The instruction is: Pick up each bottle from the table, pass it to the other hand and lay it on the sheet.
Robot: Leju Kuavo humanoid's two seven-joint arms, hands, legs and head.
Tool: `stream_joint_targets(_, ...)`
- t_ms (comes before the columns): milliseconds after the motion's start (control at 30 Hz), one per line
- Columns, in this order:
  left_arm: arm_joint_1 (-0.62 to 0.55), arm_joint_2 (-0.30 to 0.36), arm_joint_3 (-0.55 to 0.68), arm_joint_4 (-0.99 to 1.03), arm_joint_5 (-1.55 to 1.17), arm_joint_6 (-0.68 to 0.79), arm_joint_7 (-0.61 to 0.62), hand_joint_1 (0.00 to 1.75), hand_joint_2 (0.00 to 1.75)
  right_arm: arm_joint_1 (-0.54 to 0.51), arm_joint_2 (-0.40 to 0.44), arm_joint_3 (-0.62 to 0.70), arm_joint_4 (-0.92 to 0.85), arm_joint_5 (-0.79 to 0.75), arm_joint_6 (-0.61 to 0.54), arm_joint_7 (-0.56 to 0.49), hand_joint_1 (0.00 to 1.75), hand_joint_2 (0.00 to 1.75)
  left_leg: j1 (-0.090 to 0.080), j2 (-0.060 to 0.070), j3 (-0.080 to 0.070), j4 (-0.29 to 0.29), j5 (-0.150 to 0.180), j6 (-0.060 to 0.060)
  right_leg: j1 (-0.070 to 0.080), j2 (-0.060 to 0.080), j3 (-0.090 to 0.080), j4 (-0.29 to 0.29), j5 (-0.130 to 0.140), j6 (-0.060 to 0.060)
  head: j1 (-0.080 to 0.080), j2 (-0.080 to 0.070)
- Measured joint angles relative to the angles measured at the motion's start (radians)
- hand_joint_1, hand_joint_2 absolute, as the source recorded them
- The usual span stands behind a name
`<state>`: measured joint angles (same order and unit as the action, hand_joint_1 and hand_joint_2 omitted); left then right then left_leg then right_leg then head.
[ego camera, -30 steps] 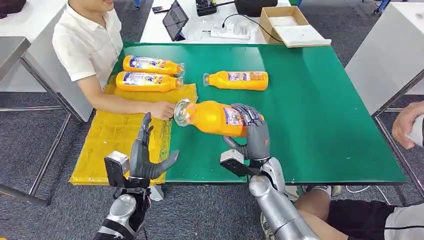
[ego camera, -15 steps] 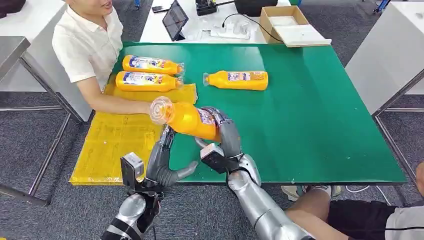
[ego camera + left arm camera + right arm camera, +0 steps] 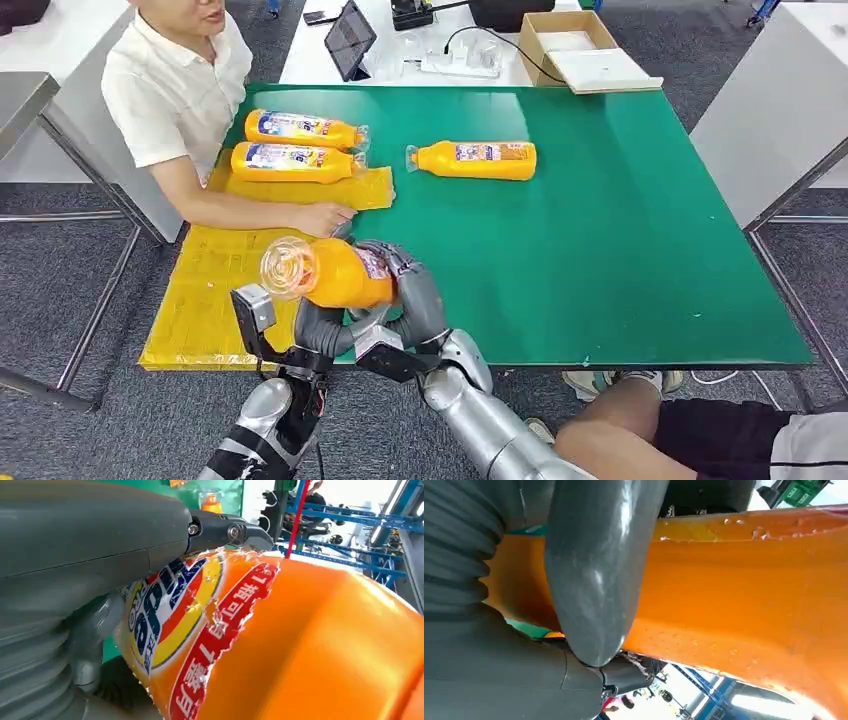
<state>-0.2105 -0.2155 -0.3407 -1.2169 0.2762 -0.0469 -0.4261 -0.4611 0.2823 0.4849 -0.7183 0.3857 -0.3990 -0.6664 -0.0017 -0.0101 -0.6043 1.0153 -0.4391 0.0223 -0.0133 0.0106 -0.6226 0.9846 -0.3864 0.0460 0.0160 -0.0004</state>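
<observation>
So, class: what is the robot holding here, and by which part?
An orange bottle, gripped around its labelled body by the right hand; the left hand touches it underneath.

- My head view looks forward and down from high on the body, taking in the whole green tabletop from a fair way off.
- My left wrist view sits right behind the left hand, pressed close to the bottle.
- My right wrist view is just as near, behind the right hand.
- All three views share that one orange bottle.
</observation>
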Motion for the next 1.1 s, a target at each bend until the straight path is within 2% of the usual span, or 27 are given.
stream_joint_targets(267,0.014,-0.025,0.008,-0.021,0.070,0.092,-0.042,0.00,1.75,0.024,0.016,0.077,-0.011,-0.039,-0.015,0.000,1.75,1.75,0.000,0.000,0.000,0.000,0.000,0.000,0.000,0.000,-0.001,0.000,0.000,0.000,0.000,0.000)
stream_joint_targets(300,0.017,-0.027,0.008,-0.024,0.072,0.098,-0.045,0.14,1.75,0.025,0.017,0.087,-0.014,-0.047,-0.013,0.000,1.75,1.75,0.000,0.000,0.000,0.000,0.000,0.000,0.000,0.000,-0.001,0.000,0.000,0.000,0.000,0.000)
stream_joint_targets(333,0.022,-0.027,0.008,-0.029,0.073,0.101,-0.050,1.55,1.75,0.025,0.018,0.096,-0.014,-0.052,-0.011,0.000,1.75,1.75,0.000,0.000,0.000,0.000,0.000,0.000,0.000,0.000,-0.001,0.000,0.000,0.000,0.000,0.000)
stream_joint_targets(367,0.026,-0.027,0.008,-0.033,0.072,0.106,-0.061,1.75,1.75,0.024,0.018,0.105,-0.014,-0.060,-0.009,0.000,1.75,1.75,0.000,0.000,0.000,0.000,0.000,0.000,0.000,0.000,-0.001,0.000,0.000,0.000,0.000,0.000)
stream_joint_targets(600,0.053,-0.032,0.009,-0.068,0.034,0.185,-0.131,1.75,1.75,0.020,0.028,0.145,-0.010,-0.096,-0.002,0.000,1.75,1.75,0.000,0.000,0.000,0.000,0.000,0.000,0.000,0.000,-0.001,0.000,0.000,0.000,0.000,0.000)
stream_joint_targets(633,0.054,-0.032,0.009,-0.069,0.028,0.196,-0.132,1.75,1.75,0.018,0.029,0.149,-0.008,-0.097,-0.003,0.000,1.27,1.75,0.000,0.000,0.000,0.000,0.000,0.000,0.000,0.000,-0.001,0.000,0.000,0.000,0.000,0.000)
stream_joint_targets(667,0.055,-0.032,0.009,-0.069,0.028,0.204,-0.132,1.75,1.75,0.017,0.029,0.153,-0.006,-0.097,-0.003,0.000,0.05,1.75,0.000,0.000,0.000,0.000,0.000,0.000,0.000,0.000,-0.001,0.000,0.000,0.000,0.000,0.000)
stream_joint_targets(700,0.055,-0.032,0.009,-0.069,0.028,0.209,-0.132,1.75,1.75,0.016,0.029,0.156,-0.004,-0.097,-0.004,0.000,0.00,1.75,0.000,0.000,0.000,0.000,0.000,0.000,0.000,0.000,-0.001,0.000,0.000,0.000,0.000,0.000)
stream_joint_targets(733,0.055,-0.032,0.009,-0.069,0.028,0.212,-0.132,1.75,1.75,0.015,0.029,0.158,-0.002,-0.097,-0.005,0.000,0.00,0.00,0.000,0.000,0.000,0.000,0.000,0.000,0.000,0.000,-0.001,0.000,0.000,0.000,0.000,0.000)
stream_joint_targets(933,0.065,-0.032,0.028,-0.079,0.053,0.215,-0.112,1.75,1.75,0.031,0.031,0.169,0.010,-0.081,-0.057,0.000,0.00,0.00,0.000,0.000,-0.001,0.000,0.000,0.000,0.000,0.000,-0.001,0.000,0.000,0.000,0.000,0.000)
stream_joint_targets(1100,0.045,-0.021,0.040,-0.074,-0.025,0.313,-0.096,1.75,1.75,0.061,0.022,0.173,0.010,-0.063,-0.109,0.000,0.00,0.00,0.000,0.000,-0.001,0.000,0.000,0.000,0.000,0.000,-0.001,0.000,0.000,0.000,0.000,0.000)
